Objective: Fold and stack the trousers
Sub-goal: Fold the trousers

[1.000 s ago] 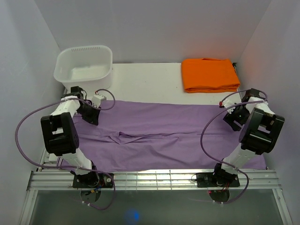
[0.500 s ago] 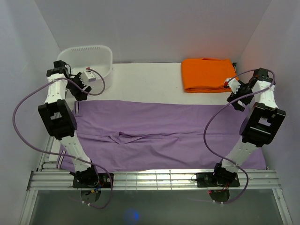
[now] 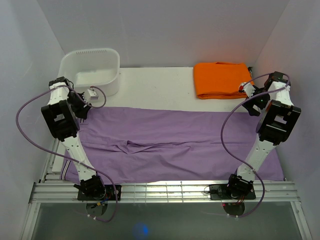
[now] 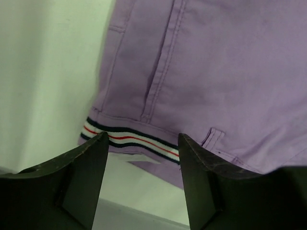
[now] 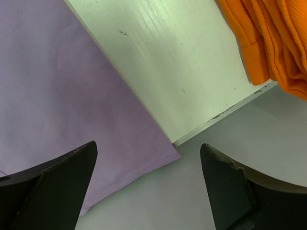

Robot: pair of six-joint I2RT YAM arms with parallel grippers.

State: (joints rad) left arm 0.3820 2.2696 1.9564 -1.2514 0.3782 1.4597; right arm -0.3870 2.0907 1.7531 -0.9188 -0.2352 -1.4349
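Left gripper (image 4: 141, 143): fingers apart, empty, above striped waistband (image 4: 125, 136). Right gripper (image 5: 148, 155): fingers wide apart, empty, over hem corner (image 5: 160, 152) by table (image 3: 155, 87) edge. Trousers (image 3: 175, 145) flat mid-table, long axis 9–3 o'clock, waist toward 9, legs toward 3. Left arm hides waist end in top view; near edge partly behind both arms. Tub (image 3: 90, 70) at 11 o'clock, orange cloth (image 3: 222, 80) at 1 o'clock, both apart from trousers.

White table (image 3: 160, 85) with trousers (image 3: 175, 140), orange cloth (image 3: 223, 79), tub (image 3: 107, 82)
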